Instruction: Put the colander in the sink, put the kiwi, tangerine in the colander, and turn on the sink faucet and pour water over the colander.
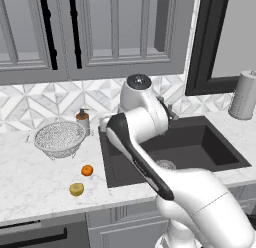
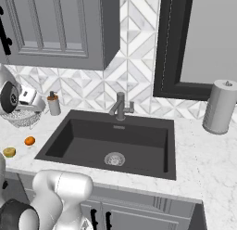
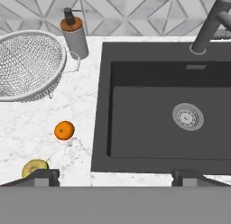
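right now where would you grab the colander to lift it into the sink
Probably the colander's thin rim on the side nearest the sink, coming down from above. It sits upright with its mouth open, so one finger can go inside and one outside; the bowl is too wide to span.

On the white marble surface [image 3: 81, 123], a speckled silvery perforated colander [image 3: 27, 67] sits left of the dark rectangular sink [image 3: 149, 128], beside a grey soap pump bottle [image 3: 76, 35]. Nearer, a bright orange tangerine [image 3: 64, 130] and yellow-brown kiwi [image 3: 34, 166] lie apart.
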Controlling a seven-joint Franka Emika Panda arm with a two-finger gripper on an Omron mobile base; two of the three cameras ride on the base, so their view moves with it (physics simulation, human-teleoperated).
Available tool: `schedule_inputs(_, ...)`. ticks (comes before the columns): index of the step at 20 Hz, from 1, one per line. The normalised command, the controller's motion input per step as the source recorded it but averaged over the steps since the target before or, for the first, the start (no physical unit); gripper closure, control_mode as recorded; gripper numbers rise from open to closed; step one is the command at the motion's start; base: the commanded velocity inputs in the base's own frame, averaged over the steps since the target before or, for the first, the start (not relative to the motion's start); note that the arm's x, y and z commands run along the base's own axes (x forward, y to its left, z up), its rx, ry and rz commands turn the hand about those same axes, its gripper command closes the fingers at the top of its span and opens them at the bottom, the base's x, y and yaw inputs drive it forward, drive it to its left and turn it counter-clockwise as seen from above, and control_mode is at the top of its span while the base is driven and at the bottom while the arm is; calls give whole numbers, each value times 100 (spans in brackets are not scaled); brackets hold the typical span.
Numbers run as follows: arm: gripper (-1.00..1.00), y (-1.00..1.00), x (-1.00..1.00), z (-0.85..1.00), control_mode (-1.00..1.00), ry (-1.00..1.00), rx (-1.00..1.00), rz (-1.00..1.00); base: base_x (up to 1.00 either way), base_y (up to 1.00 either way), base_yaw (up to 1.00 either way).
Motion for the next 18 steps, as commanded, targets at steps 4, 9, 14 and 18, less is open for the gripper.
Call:
schedule_inputs(4, -100, 62, -11, -19, -100, -15, 6, -37, 0, 0, 0)
schedule_inputs(9, -100, 47, -18, -17, -100, -17, 8, -39, 0, 0, 0)
schedule_inputs(14, -100, 15, -1, -5, -100, 2, 18, -18, 0, 0, 0)
schedule_inputs(18, -100, 17, 5, -5, -100, 8, 16, -1, 0, 0, 0)
